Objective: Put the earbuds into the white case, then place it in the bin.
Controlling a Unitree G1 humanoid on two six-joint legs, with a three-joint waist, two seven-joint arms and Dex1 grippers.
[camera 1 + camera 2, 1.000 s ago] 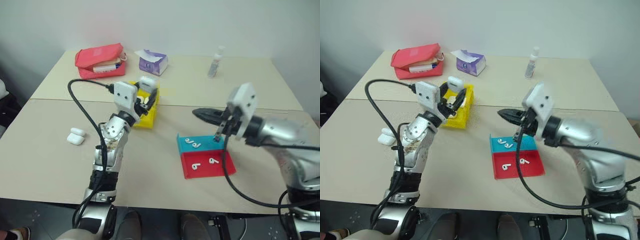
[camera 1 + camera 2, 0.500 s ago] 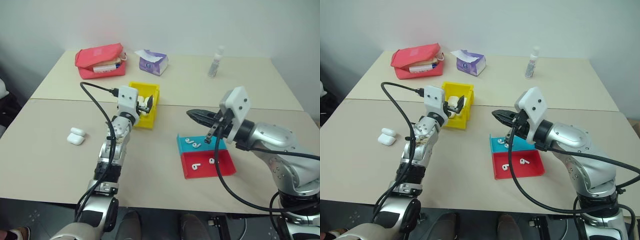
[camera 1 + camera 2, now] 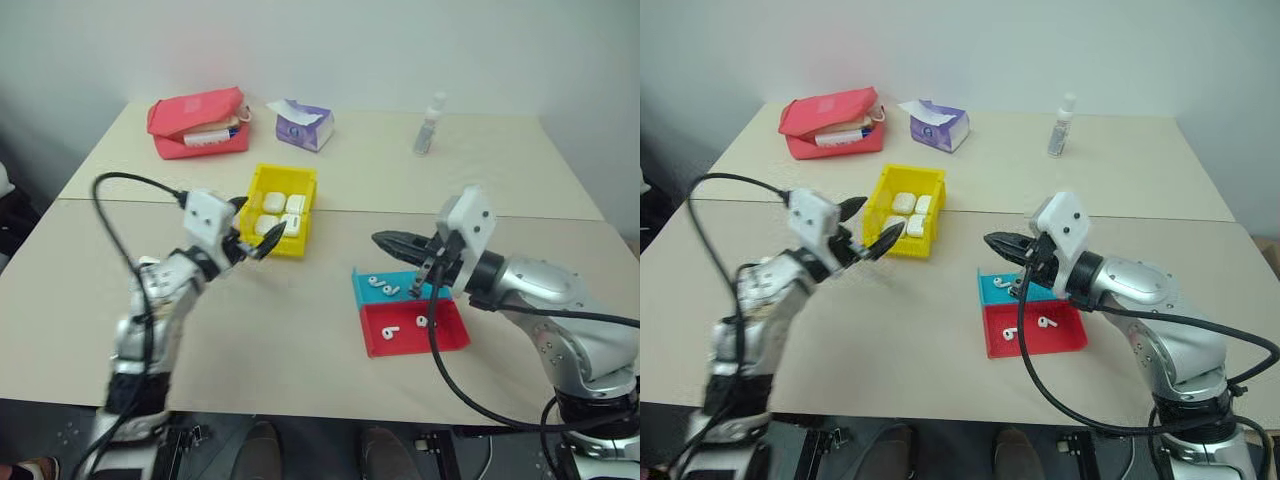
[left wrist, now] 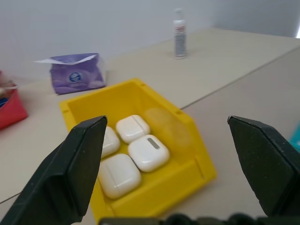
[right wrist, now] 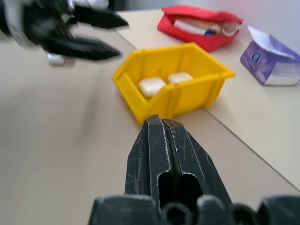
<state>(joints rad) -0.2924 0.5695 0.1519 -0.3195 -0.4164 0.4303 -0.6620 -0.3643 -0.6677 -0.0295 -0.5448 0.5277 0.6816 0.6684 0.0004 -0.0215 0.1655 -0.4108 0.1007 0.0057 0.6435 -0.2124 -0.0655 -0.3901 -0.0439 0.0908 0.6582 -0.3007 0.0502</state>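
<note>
A release has just been completed. A second earlier a white case was held by the left end effector (image 3: 872, 240) over the bin (image 3: 883, 190); now that end effector is seen released, its fingers spread wide and empty, and it is drawn back to a spot just off the bin's near corner, at about 7 o'clock from it. The white case (image 4: 148, 152) is now lying inside the bin, where four cases are counted, packed closely together with lids shut. Which of the four was dropped last cannot be told for certain.

The right end effector (image 3: 384, 240) is clenched with nothing between its fingers, and it is held above the desk (image 3: 300, 330) at about 10 o'clock from the teal tray (image 3: 364, 295). Loose earbuds (image 3: 384, 286) are seen on the teal tray, and more on the red tray (image 3: 445, 338) at its 6 o'clock side.

One cycle of the task is judged finished by this drop. Since earbuds remain on the trays, further cycles are judged to be due, and another case has to be fetched for them.
</note>
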